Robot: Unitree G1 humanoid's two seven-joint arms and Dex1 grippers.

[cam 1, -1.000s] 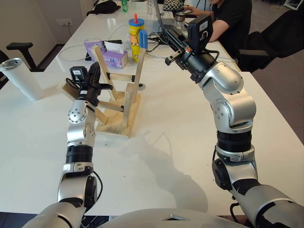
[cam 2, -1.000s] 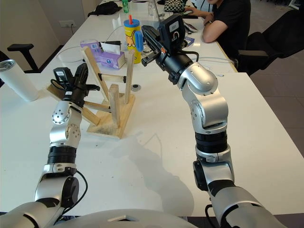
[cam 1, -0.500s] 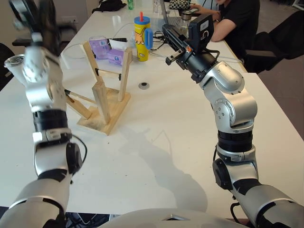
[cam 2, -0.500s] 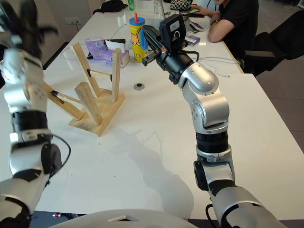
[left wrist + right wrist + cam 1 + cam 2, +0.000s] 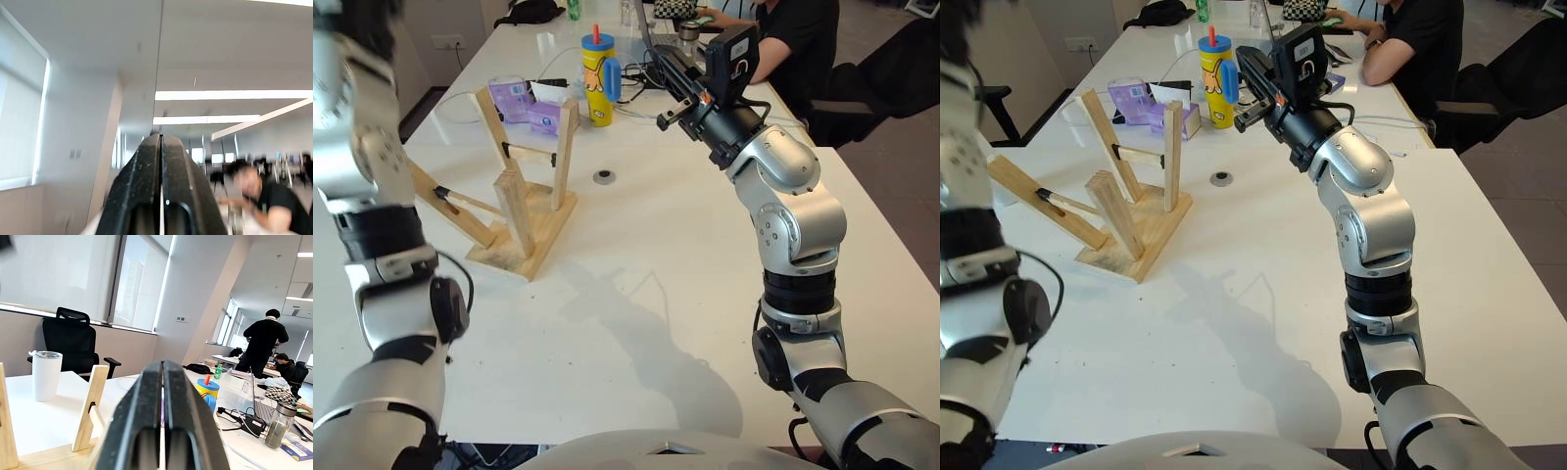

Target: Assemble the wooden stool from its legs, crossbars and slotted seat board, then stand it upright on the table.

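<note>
The wooden stool (image 5: 524, 230) lies upside down on the white table (image 5: 666, 255), its seat board flat and its legs pointing up. Two long legs (image 5: 566, 142) are joined by a crossbar (image 5: 530, 153). Another leg (image 5: 450, 206) leans out low toward the left. My left arm is raised high at the left, well above the stool. The left gripper (image 5: 160, 137) is shut on nothing and points at the ceiling. Lifted over the far side of the table, right of the stool, my right gripper (image 5: 1242, 57) is also shut and empty. A yellow cup stands beyond its fingers.
Behind the stool stand a yellow cup (image 5: 597, 67) with a blue handle and purple tissue packs (image 5: 536, 106). A small dark disc (image 5: 604, 177) lies right of the stool. A white tumbler (image 5: 46, 374) is at the table's left. A person sits at the far end.
My left gripper has moved away from the stool's leaning leg and the arm has swung up high. The head view has barely shifted. The right arm has barely moved.
</note>
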